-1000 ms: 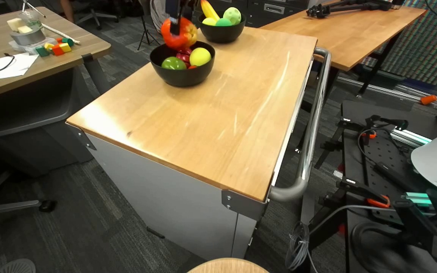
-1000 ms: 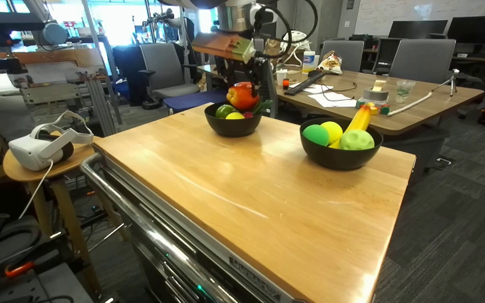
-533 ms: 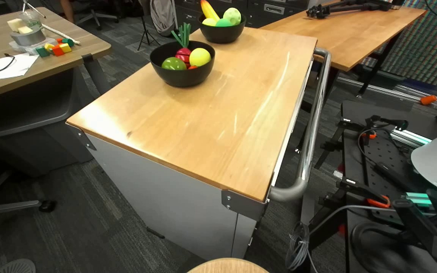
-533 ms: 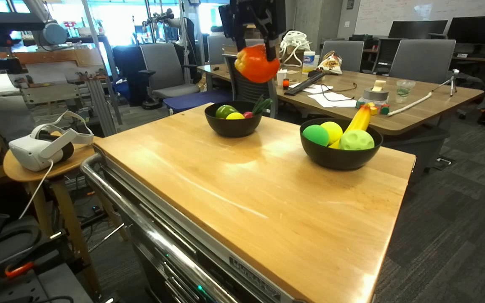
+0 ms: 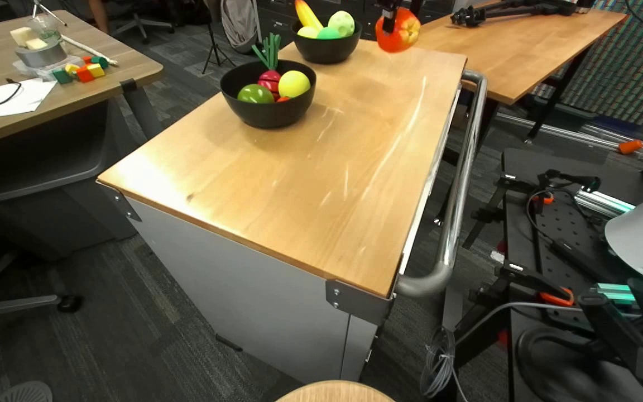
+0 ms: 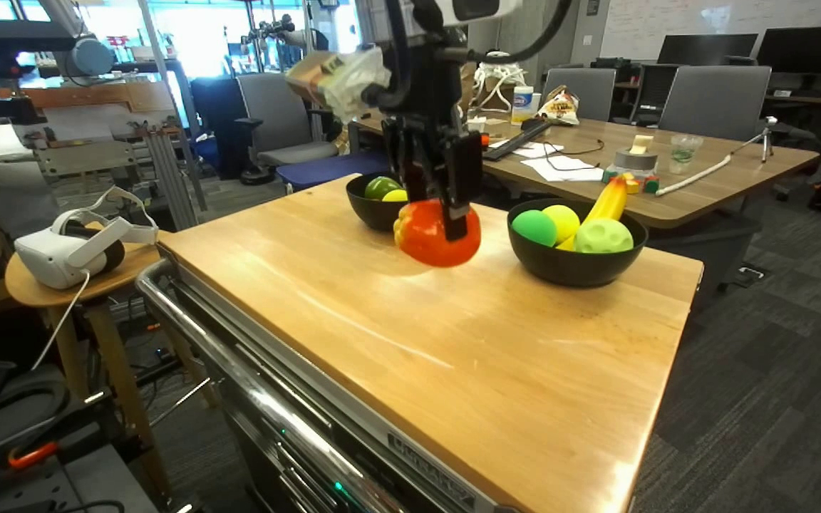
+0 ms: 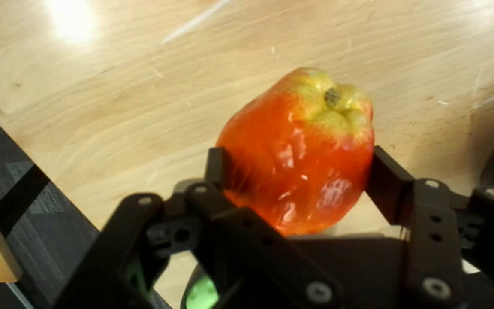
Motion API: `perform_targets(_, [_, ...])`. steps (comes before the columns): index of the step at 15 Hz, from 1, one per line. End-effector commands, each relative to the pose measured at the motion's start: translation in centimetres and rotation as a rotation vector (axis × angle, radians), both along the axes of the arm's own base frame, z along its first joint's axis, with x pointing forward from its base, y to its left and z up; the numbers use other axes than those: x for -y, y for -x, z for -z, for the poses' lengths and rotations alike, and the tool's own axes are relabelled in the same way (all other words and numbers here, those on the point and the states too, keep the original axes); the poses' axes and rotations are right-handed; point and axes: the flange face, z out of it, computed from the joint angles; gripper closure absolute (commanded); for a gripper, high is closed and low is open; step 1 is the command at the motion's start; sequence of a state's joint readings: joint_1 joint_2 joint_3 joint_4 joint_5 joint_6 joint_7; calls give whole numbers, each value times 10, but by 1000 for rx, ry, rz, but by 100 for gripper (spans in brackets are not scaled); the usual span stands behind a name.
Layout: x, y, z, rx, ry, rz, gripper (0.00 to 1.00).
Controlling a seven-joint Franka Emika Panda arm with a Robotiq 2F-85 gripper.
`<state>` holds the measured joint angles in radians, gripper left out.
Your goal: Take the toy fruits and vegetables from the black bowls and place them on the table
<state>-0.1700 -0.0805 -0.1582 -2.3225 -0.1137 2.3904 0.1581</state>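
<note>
Radish (image 5: 269, 80) and banana (image 5: 308, 15), in an exterior view, sit in separate black bowls (image 5: 268, 114) with other toys (image 5: 294, 84); most of the task, I judge, remains. The red toy fruit (image 5: 397, 30) is out, its placing not yet done. In an exterior view, that fruit hangs over the table (image 6: 382, 313), held by the claw (image 6: 437, 216); unlike a second ago, it is well clear of the radish's bowl. In the wrist view, the jaws stand fairly wide, the pads (image 7: 215, 166) pinching the fruit's opposite sides
</note>
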Motion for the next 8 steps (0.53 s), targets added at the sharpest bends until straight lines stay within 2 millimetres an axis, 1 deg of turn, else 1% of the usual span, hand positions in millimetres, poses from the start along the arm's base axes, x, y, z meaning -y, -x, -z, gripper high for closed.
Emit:
perform_targets(1, [6,14,13,48,20,56,47])
perform_targets(6, [3,12,33,34,17,60,47])
perform_targets(7, [2,11,34,35,17,59,23])
perform_targets(8, [2,9,35,37,18,56,10])
